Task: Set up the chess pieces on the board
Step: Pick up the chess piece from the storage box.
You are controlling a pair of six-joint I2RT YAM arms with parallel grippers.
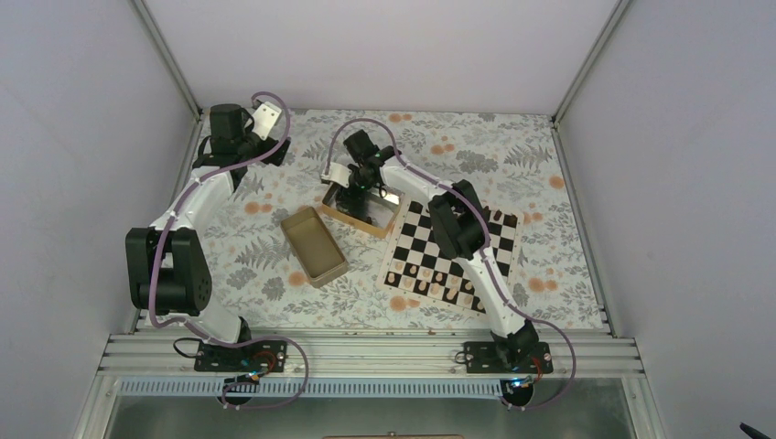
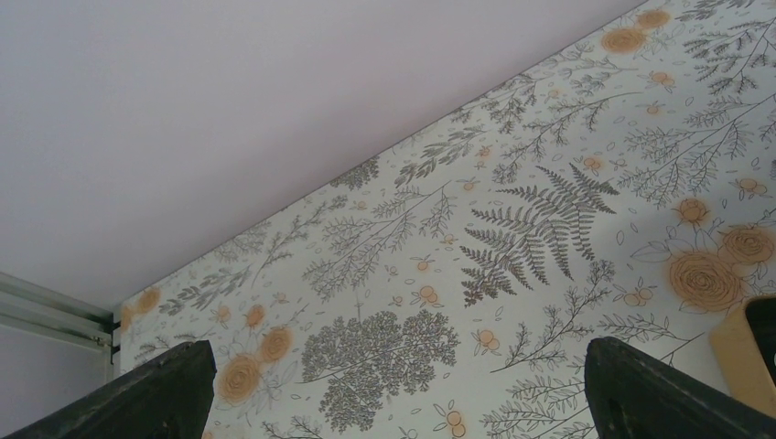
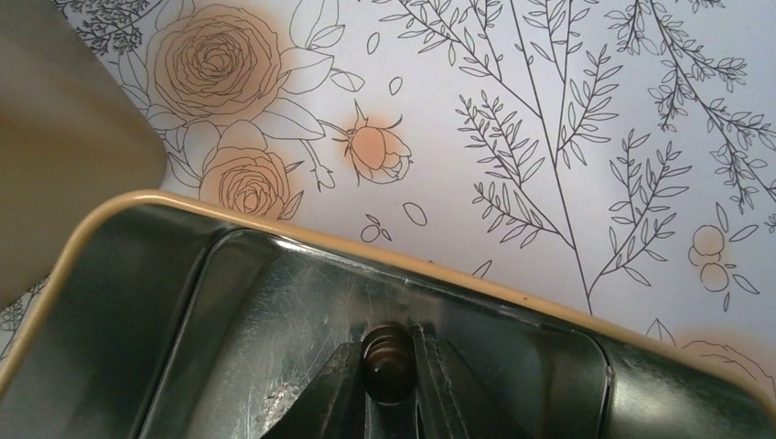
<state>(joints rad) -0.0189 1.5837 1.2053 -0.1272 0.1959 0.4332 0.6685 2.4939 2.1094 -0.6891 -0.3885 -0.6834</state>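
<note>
Nearest the arm bases lies the board, with pale pieces standing along its near rows. No dark ones can be made out on it.

Left of the board a golden tin rests on the flowered counter. Just beyond it is a second tin, and the right pincer reaches down into this one. Its fingers are drawn in against both sides of a dark brown chess piece, pinching it at the round top.

Furthest off, by the back left corner, the left pincer hangs spread wide over bare counter, holding nothing.

The piece looks like turned, polished wood, so it is probably light, stiff and not fragile. It is likely slick, though, and prone to toppling on its narrow foot. A hold on the domed head could squirt it out. The waist just under the head seems the safer seat, squeezed gently and lifted straight up clear of the tin's wall.
</note>
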